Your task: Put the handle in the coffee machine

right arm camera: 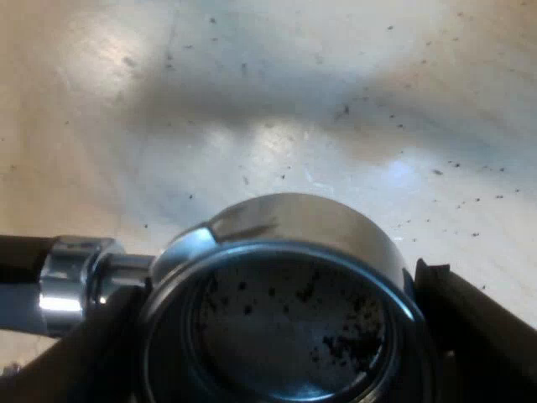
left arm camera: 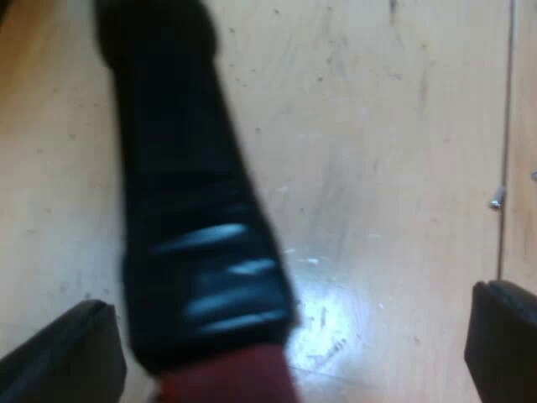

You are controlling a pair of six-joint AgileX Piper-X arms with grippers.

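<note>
Black and ribbed, the long dark plastic handle (left arm camera: 185, 210) of the holder ran out between the two black fingers (left arm camera: 63, 353) of the left gripper (left arm camera: 285, 319), its dull red end (left arm camera: 226, 378) nearest the wrist. That gripper was released: its fingers stood spread wide, one just beside the handle near the red end, the other well apart from it, and neither could be seen pressing on it. Beneath the handle lay a pale, scuffed wooden table (left arm camera: 377, 168) with a bright patch of reflected light. At the right gripper (right arm camera: 277, 285) sat the round, shiny metal holder (right arm camera: 310, 218), its open basket facing the wrist. Dark specks of coffee grounds (right arm camera: 336, 340) were scattered inside it. A polished chrome collar (right arm camera: 67, 273) joined the basket to the dark handle, which led away to one side. The right gripper was grasping the holder, its black fingers (right arm camera: 470, 319) lying against opposite sides of the basket's rim. The holder was over the pale table, which showed a soft grey shadow and small dark flecks beyond it; whether it rested on the table or hung above it could not be told.
</note>
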